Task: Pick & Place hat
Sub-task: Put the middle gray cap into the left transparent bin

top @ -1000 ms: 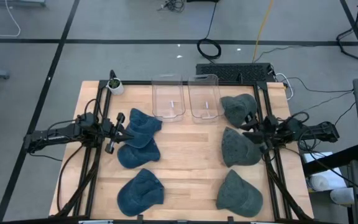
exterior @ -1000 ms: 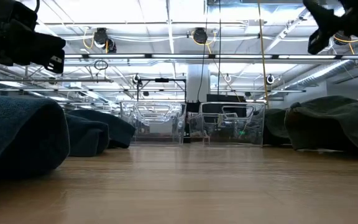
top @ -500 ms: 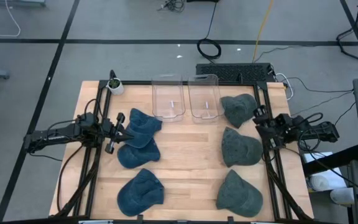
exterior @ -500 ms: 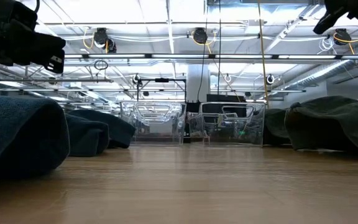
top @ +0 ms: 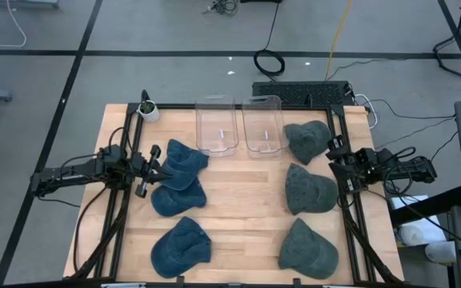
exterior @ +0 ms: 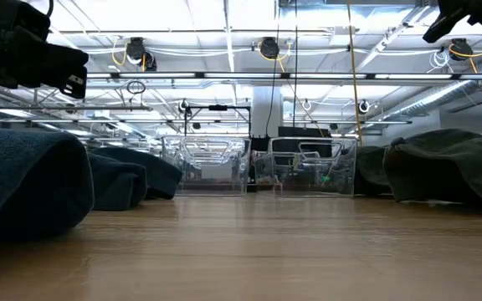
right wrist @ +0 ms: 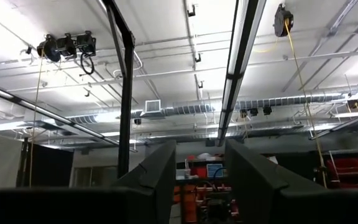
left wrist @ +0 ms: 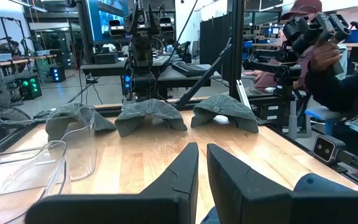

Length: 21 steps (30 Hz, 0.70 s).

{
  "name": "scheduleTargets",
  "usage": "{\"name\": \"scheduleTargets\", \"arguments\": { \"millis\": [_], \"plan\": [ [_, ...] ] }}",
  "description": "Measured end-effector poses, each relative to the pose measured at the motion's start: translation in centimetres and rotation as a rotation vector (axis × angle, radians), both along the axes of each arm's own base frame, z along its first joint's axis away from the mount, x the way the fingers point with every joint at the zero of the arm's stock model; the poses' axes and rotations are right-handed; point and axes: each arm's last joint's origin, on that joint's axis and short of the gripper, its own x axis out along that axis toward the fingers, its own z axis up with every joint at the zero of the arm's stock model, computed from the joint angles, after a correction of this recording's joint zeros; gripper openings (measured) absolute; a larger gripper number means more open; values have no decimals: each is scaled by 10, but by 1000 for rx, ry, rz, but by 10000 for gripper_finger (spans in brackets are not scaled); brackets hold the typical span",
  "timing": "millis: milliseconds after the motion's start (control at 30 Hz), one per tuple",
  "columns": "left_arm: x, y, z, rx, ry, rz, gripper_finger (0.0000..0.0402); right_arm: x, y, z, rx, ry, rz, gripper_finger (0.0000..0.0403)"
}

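Three blue hats (top: 184, 160) (top: 174, 197) (top: 181, 243) lie on the wooden table's left half, and three grey-green hats (top: 306, 140) (top: 309, 190) (top: 306, 248) on its right half. My left gripper (top: 163, 169) hangs level above the far blue hats, clear of them. Its fingers (left wrist: 185, 171) are shut to a thin slit with nothing between them. My right gripper (top: 333, 157) is by the table's right edge, beside the far grey-green hats. It is tipped up toward the ceiling and stands open (right wrist: 201, 168) and empty.
Two clear bins (top: 217, 126) (top: 264, 124) stand side by side at the table's far edge, and a small potted plant (top: 147, 110) at the far left corner. Bare wood lies down the middle between the hat rows. A person (left wrist: 328, 68) sits beyond the near edge.
My right gripper has tipped upward and rolled, rising toward the top of the low view, then has kept still. The hats have stayed where they were.
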Motion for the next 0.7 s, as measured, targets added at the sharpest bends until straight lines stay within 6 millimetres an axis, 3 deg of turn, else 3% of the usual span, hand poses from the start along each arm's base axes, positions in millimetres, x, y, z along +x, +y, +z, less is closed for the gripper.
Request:
{"name": "scheduleTargets", "arguments": {
  "millis": [700],
  "plan": [
    [0,0,0,0,0,0,45,1,0,-1,5,16,6,126]
  ]
}}
